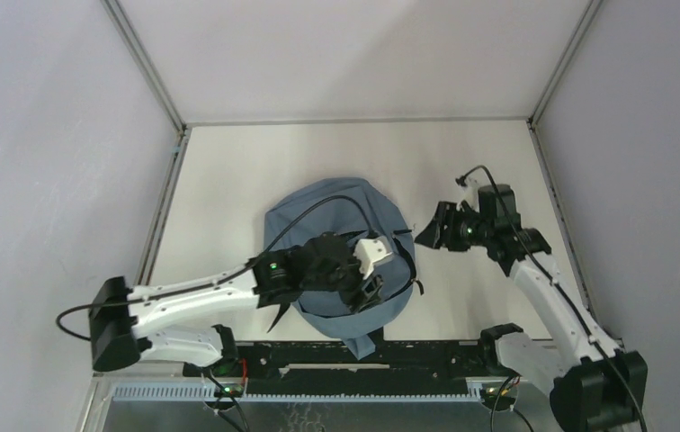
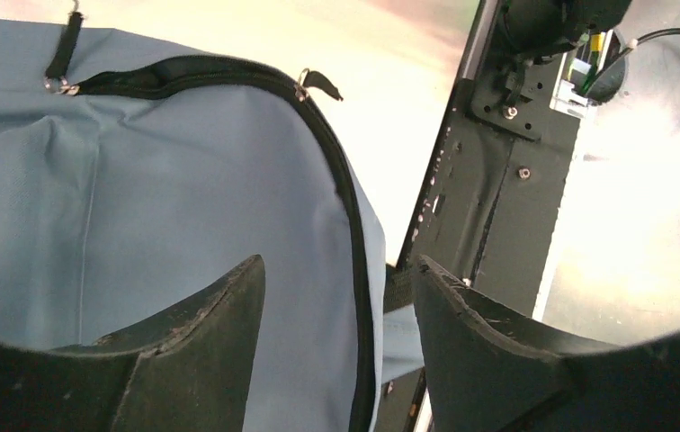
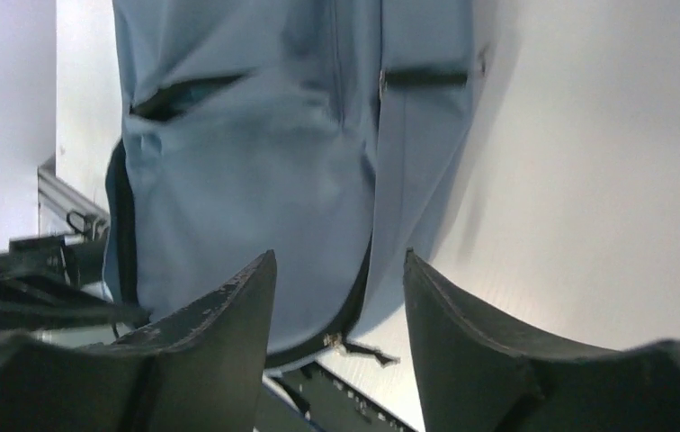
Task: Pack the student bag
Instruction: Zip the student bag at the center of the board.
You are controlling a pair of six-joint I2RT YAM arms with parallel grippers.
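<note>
The student bag (image 1: 336, 216), soft blue-grey fabric, lies flat mid-table. My left gripper (image 1: 369, 293) hangs open over its near right part. In the left wrist view the bag (image 2: 165, 207) fills the left half, and its black zip line (image 2: 344, 189) curves down between the open fingers of the left gripper (image 2: 336, 270), which hold nothing. A zip pull (image 2: 318, 83) lies at the top of that curve. My right gripper (image 1: 427, 233) stands open just right of the bag, apart from it. In the right wrist view the bag (image 3: 255, 180) and a zip pull (image 3: 363, 347) lie beyond the open right gripper (image 3: 338, 263).
The black mounting rail (image 1: 426, 353) runs along the table's near edge, close to the bag's lower end, and shows as a dark bar (image 2: 489, 207) in the left wrist view. White enclosure walls stand on three sides. A slit in the bag's fabric (image 3: 183, 94) gapes slightly.
</note>
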